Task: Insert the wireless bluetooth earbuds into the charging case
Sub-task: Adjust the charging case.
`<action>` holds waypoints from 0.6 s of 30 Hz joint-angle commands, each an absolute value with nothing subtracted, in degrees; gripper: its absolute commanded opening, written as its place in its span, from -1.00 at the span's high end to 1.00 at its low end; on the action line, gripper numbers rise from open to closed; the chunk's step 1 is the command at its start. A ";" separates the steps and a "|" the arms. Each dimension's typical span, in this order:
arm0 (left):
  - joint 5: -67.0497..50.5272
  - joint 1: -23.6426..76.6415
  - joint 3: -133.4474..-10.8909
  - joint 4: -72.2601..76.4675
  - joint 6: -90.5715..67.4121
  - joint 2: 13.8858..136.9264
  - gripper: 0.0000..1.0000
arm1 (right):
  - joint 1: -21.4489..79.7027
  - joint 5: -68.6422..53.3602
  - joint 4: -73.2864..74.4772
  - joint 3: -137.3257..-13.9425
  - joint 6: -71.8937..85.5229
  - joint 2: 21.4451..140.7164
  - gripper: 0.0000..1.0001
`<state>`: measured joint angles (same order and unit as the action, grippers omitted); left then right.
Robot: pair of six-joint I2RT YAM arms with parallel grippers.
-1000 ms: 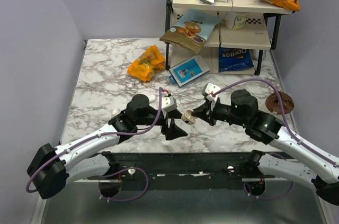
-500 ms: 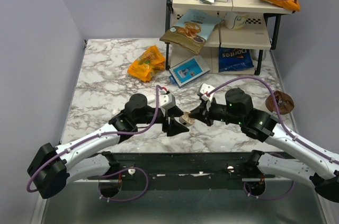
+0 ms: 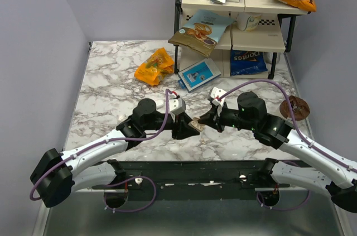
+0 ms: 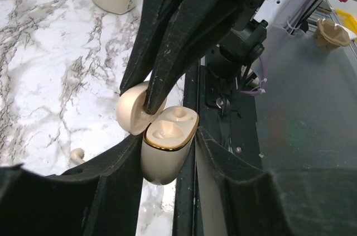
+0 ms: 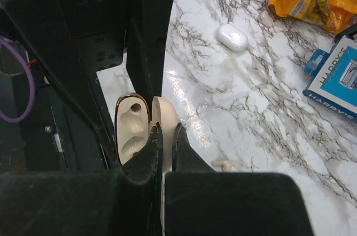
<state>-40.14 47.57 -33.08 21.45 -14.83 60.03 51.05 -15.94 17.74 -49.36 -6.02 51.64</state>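
Both earbud wells of charging case (image 4: 166, 149) empty, base visible

Even, bright overhead light in the top view; shadows under the arms are soft. Glare patch on the marble worktop (image 5: 187, 94) in the right wrist view. Both wrist views: near claw fingers (image 4: 106, 191) dark, blurred, filling the bottom edge. Charging case (image 4: 167, 147) sharp; background behind it slightly soft.

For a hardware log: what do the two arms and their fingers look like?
Both arms have white lower links and black upper joints. A purple cable loops along the left arm and the right arm. The fingers are matte black and taper to their tips.
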 commanded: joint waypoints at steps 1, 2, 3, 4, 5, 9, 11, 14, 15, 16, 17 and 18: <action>-41.48 47.29 -32.87 25.40 -15.73 60.82 0.12 | 51.50 -17.31 17.49 -50.80 -5.63 51.15 0.99; -41.31 47.29 -32.78 25.57 -15.91 60.91 0.15 | 51.50 -17.14 17.66 -50.80 -5.63 51.24 0.99; -41.22 47.29 -32.78 25.75 -15.91 60.91 0.20 | 51.59 -17.23 17.75 -50.80 -5.63 51.15 0.99; -41.31 47.29 -32.70 25.84 -15.82 60.91 0.34 | 51.59 -17.05 17.75 -50.80 -5.63 51.07 0.99; -41.31 47.29 -32.70 25.93 -15.91 60.91 0.42 | 51.50 -17.05 17.93 -50.80 -5.54 51.06 0.99; -40.96 47.29 -32.34 26.37 -16.43 60.82 0.88 | 51.50 -16.00 17.75 -50.89 -4.40 50.71 0.64; -40.61 47.29 -31.64 26.98 -16.70 60.65 0.99 | 51.50 -15.73 17.75 -50.98 -3.61 50.54 0.46; -39.90 47.29 -30.85 27.60 -17.22 60.21 1.00 | 51.50 -14.24 17.75 -51.24 -2.47 50.19 0.22; -39.82 47.29 -30.68 27.68 -17.31 60.03 1.00 | 51.50 -13.46 17.75 -51.24 -2.29 49.92 0.20; -39.55 47.29 -30.33 27.86 -17.49 59.77 1.00 | 51.50 -12.93 17.75 -51.24 -2.02 49.83 0.18; -39.38 47.29 -30.15 28.04 -17.58 59.42 1.00 | 51.59 -12.66 17.75 -51.24 -1.76 49.75 0.16; -39.11 47.37 -30.06 28.12 -17.67 59.15 1.00 | 51.59 -12.05 17.75 -51.33 -1.58 49.75 0.15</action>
<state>-40.40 47.53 -31.18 25.10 -17.34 60.55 51.07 -14.81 17.80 -49.45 -3.40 50.83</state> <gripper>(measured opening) 0.342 0.412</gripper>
